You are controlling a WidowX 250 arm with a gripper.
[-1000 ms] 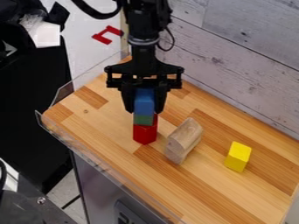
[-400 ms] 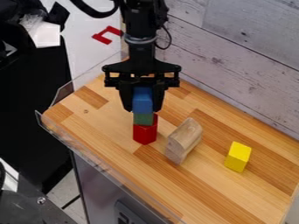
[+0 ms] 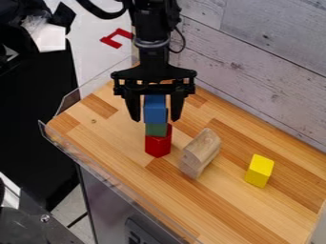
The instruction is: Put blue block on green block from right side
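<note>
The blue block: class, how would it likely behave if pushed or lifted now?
The blue block looks stiff, with crisp edges that should hold their shape in a grip. Its flat faces make rolling unlikely. A sideways push might topple it, since it sits atop the green block and red block.

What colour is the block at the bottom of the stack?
Red: the bottom block shows best in the camera view.

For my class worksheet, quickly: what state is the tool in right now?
Tool: open, a finger on each side of the blue block, holding nothing.
</note>
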